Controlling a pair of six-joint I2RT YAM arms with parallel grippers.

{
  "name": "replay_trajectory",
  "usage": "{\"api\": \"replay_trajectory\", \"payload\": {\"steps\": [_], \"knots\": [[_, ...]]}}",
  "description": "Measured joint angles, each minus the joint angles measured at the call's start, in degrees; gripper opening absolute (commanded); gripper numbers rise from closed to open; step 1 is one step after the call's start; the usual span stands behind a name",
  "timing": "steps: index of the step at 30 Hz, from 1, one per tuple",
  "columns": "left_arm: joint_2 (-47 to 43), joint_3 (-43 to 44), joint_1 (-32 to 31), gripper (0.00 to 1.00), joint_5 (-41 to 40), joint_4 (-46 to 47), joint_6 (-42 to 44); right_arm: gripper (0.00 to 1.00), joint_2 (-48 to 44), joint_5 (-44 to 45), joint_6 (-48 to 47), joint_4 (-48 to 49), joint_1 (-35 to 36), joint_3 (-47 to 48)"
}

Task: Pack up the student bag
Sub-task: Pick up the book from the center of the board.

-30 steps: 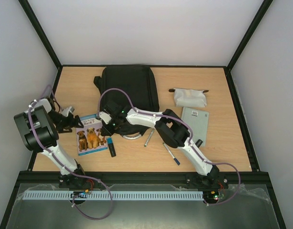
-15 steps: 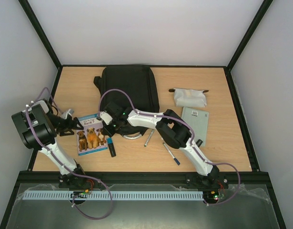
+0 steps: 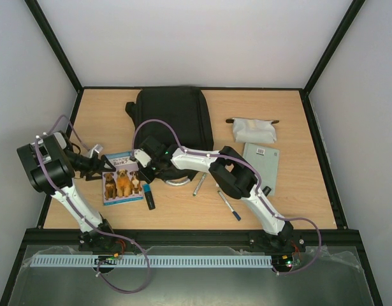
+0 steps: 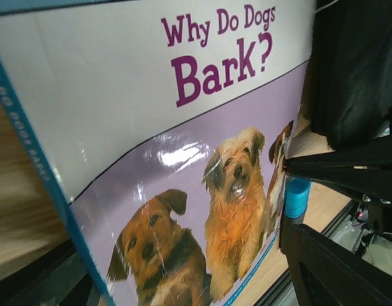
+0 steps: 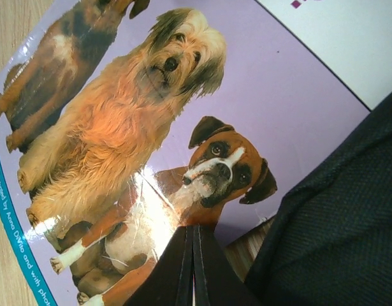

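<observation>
Packing judged barely started; nothing visibly stowed.
Large black fabric backpack (image 3: 173,118) lay flat at the far side of the tabletop (image 3: 297,191); glossy dog picture book (image 3: 121,180) lay beside it, unpacked. Left gripper (image 3: 94,167) jaws stood wide at the book; right gripper (image 3: 146,174) jaws were shut, empty.

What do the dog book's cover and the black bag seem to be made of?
Dog book: likely glossy coated paper or card; bright glare patches and fine creases on the cover. Student bag: probably woven synthetic fabric, matte; a fine weave texture shows up close.
</observation>
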Motion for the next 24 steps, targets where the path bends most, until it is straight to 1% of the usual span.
{"api": "replay_trajectory", "payload": {"steps": [5, 10, 13, 17, 18, 20, 21, 24], "knots": [[1.42, 2.43, -0.94, 0.65, 4.94, -2.43, 3.39, 0.03, -0.07, 0.02, -0.07, -0.02, -0.11, -0.07], [1.4, 4.31, -1.36, 0.55, 9.07, -4.96, 4.63, 0.03, -0.07, 0.52, -0.11, -0.28, -0.52, -0.22], [1.4, 4.61, -1.38, 0.44, 9.84, -5.7, 4.92, 0.03, -0.07, 0.61, -0.24, -0.28, -0.52, -0.22], [1.4, 4.81, -1.38, 0.35, 10.1, -6.25, 5.11, 0.03, -0.07, 0.63, -0.59, -0.28, -0.52, -0.22], [1.4, 4.9, -1.38, 0.32, 10.12, -6.38, 5.03, 0.03, -0.07, 0.63, -0.7, -0.31, -0.52, -0.22], [1.4, 5.14, -1.38, 0.21, 10.01, -6.67, 4.98, 0.07, -0.07, 0.63, -1.01, -0.5, -0.52, -0.02], [1.4, 5.42, -1.38, 0.17, 9.84, -6.88, 5.05, 0.09, -0.07, 0.59, -1.36, -0.83, -0.55, 0.24], [0.96, 7.19, -1.25, 0.03, 8.46, -8.0, 4.92, 0.13, 0.09, 0.17, -3.54, -4.09, -0.81, 2.14]]}}
